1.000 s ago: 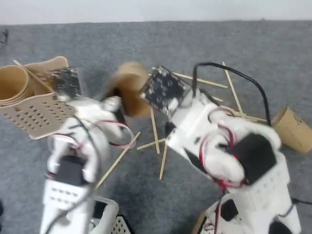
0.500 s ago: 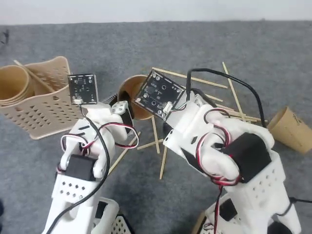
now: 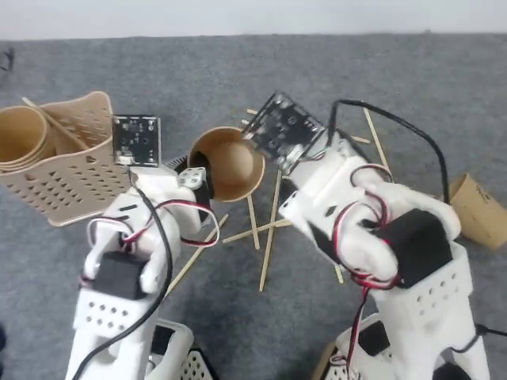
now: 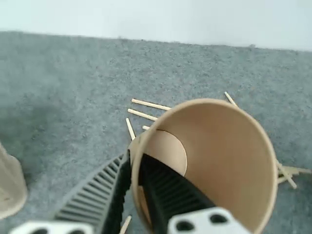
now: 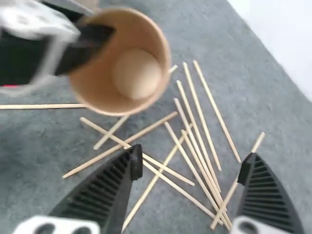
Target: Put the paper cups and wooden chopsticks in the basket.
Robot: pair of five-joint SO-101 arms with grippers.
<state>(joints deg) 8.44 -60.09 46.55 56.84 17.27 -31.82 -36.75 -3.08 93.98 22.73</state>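
Left gripper [image 4: 138,168] is clamped on the rim of the round brown paper cup [image 3: 230,164], holding it mouth-up between the arms, near the beige perforated plastic basket [image 3: 63,186]. Right gripper [image 5: 194,155] hangs, jaws wide apart, over thin wooden chopsticks [image 3: 269,229] scattered across the grey carpet [image 3: 412,79].

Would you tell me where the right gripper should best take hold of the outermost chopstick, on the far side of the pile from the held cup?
I'd take the chopstick near its middle, straight down from above, the right gripper open with its jaws across the stick. It lies flat, and there the carpet is bare on both sides; one end runs close to another stick.
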